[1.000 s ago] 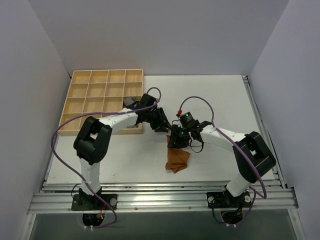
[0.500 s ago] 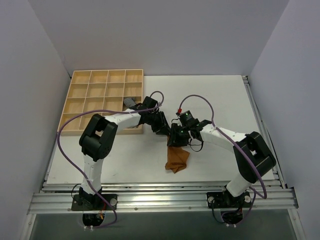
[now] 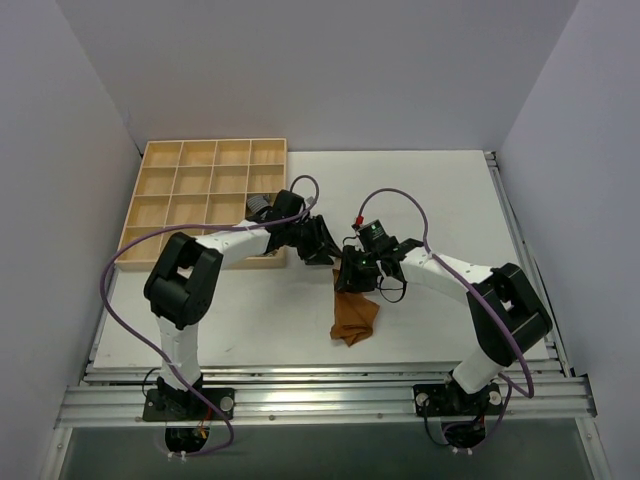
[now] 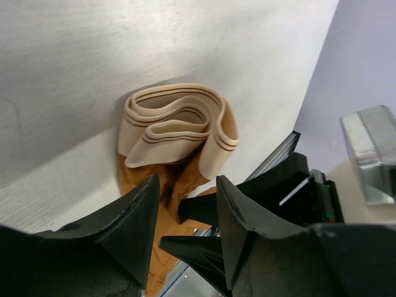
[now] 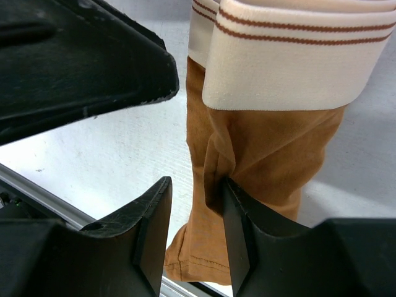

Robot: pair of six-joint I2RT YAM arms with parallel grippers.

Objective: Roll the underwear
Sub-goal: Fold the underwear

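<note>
Markings: underwear point(image 3: 356, 318) shows two thin brown stripes running along its pale band point(image 5: 291, 62).

Counts: one underwear; two arms; two purple cables point(image 3: 395, 198), one looping off each arm; one wooden tray point(image 3: 215, 142) of sixteen compartments at 10 o'clock on the bench point(image 3: 450, 190); one grey cloth point(image 3: 262, 203) in the tray's right-hand column, partly hidden by the left arm.

Position: underwear lies at bench centre. Its caramel body trails toward 6 o'clock. The band end, at 12 o'clock, is folded into a loose loop between the two hands.

Left hand point(image 3: 322, 248) sits at 10 o'clock of the loop. Its fingers are apart with nothing between them, and the tips are near the band.

Right hand point(image 3: 353, 272) is over the brown fabric just below the band. A fold of it sits in the gap against one finger; cannot tell whether it is pinched.

Change: against half a second back, the left elbow has swung slightly toward 9 o'clock and the left hand has backed off a little toward 10 o'clock. Right arm and the brown tail lie as before.
</note>
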